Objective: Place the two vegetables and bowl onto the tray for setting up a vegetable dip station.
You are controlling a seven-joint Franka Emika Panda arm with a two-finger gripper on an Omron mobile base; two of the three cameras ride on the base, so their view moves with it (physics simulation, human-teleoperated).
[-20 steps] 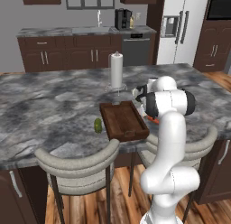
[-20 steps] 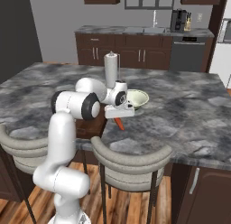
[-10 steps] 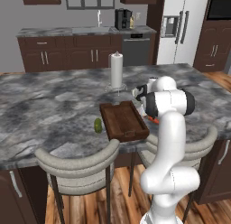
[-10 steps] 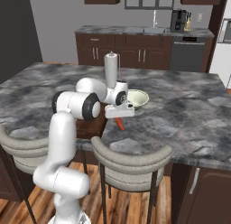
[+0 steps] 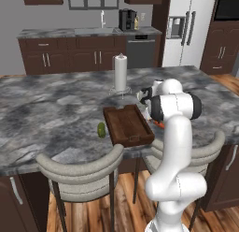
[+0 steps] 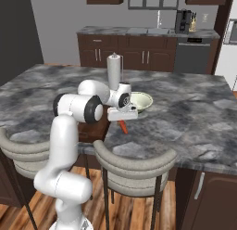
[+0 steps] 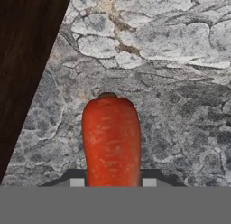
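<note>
The carrot [image 7: 111,139] is lying on the grey stone counter [image 7: 180,83] just beside the tray [image 7: 22,60], running straight up between the two fingertips of the gripper [image 7: 113,182]. The fingertips are sitting close against its sides, but whether they are actually clamping it cannot be told.

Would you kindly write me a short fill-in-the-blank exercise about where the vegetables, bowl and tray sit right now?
1. The carrot sits between the fingertips of the end effector, above the stone ____.
2. The green vegetable lies on the counter beside the tray, not ____ it.
3. The tray is made of dark ____.
4. The bowl stands on the counter next to the paper-towel ____.

Missing words: counter; in; wood; roll
</note>
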